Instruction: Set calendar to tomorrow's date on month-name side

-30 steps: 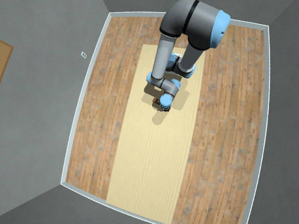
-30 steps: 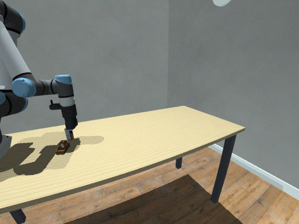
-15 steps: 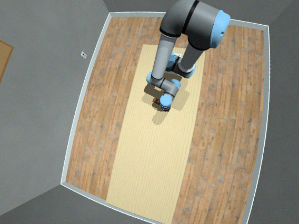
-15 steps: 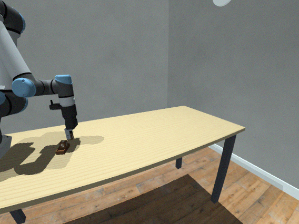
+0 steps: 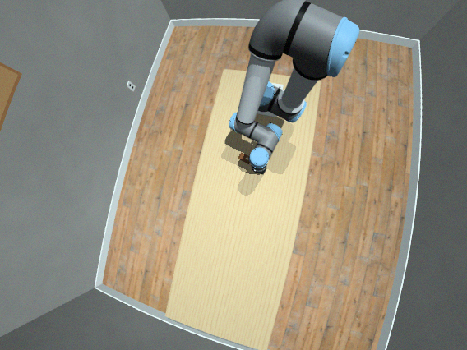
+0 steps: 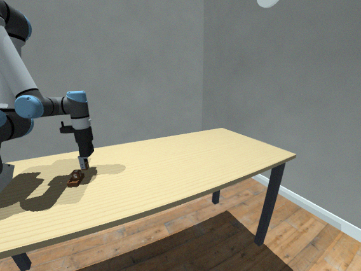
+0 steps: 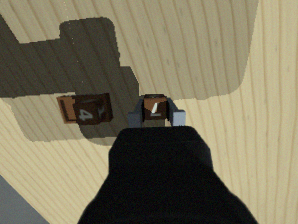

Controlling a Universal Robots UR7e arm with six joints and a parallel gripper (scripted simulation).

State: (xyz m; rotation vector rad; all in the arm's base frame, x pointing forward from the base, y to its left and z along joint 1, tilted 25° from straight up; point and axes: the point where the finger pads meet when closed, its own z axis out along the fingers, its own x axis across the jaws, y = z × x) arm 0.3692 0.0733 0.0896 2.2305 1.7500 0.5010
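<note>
Your hand (image 6: 84, 163) (image 7: 154, 105) is gripping one brown cube (image 7: 155, 108), while the tray (image 6: 74, 184) (image 7: 65, 109) beside it is holding the other cube (image 6: 76, 173) (image 7: 91, 109).

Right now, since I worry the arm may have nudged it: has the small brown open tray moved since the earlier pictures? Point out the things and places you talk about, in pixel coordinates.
No: in the exterior view, the small brown open tray (image 5: 241, 156) (image 6: 74, 183) (image 7: 61, 110) keeps its place on the pale table near the gripper.
</note>
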